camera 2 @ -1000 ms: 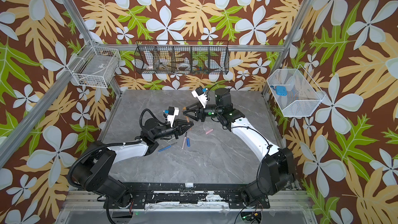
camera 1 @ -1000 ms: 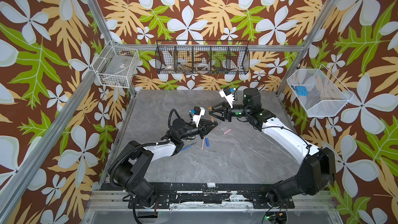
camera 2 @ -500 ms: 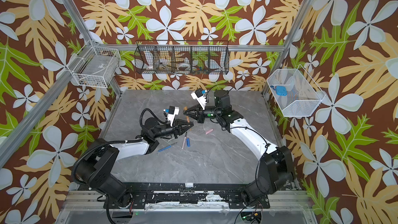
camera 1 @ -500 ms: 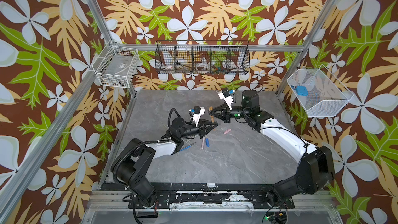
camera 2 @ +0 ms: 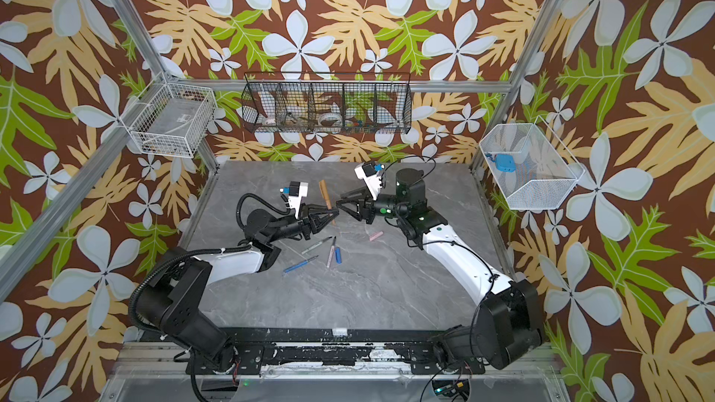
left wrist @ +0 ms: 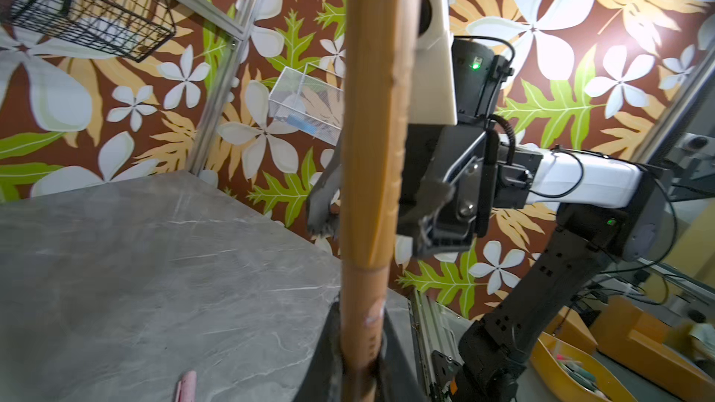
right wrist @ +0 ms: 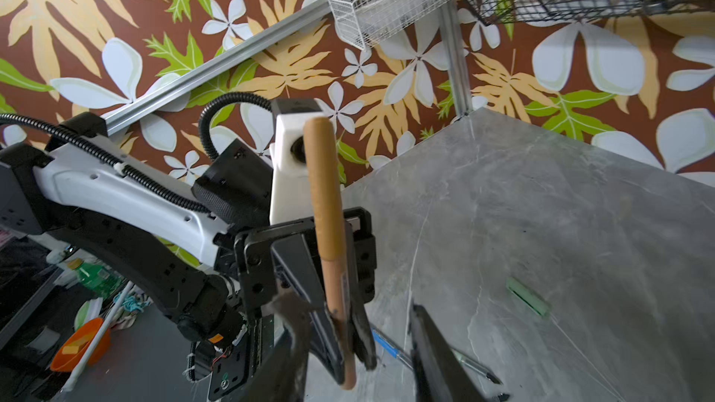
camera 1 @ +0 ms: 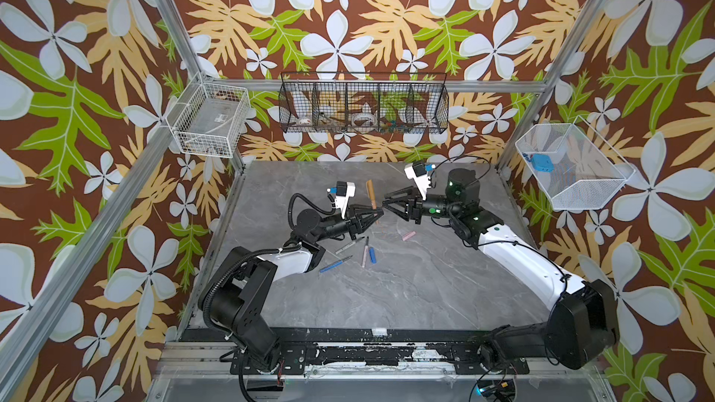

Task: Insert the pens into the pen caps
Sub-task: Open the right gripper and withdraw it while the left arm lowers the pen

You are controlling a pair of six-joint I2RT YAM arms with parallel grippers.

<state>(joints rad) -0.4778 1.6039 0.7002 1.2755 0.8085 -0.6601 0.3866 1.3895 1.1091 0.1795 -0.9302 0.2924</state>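
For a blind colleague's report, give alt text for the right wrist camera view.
The left end effector grips a thin brown plastic pen, capped and roughly upright, above a grey marble-look table where a short light green plastic cap lies.

Cannot see either end of the slim brown plastic pen in the left wrist view, nor the whole short pink plastic cap. Cannot tell black wire basket's contents.

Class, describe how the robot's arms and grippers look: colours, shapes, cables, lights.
The left arm and right arm are white shells on black joints. The left gripper and right gripper have black tapering fingers under a white camera housing. A ribbed black cable runs along the left arm; green lights glow on the right.
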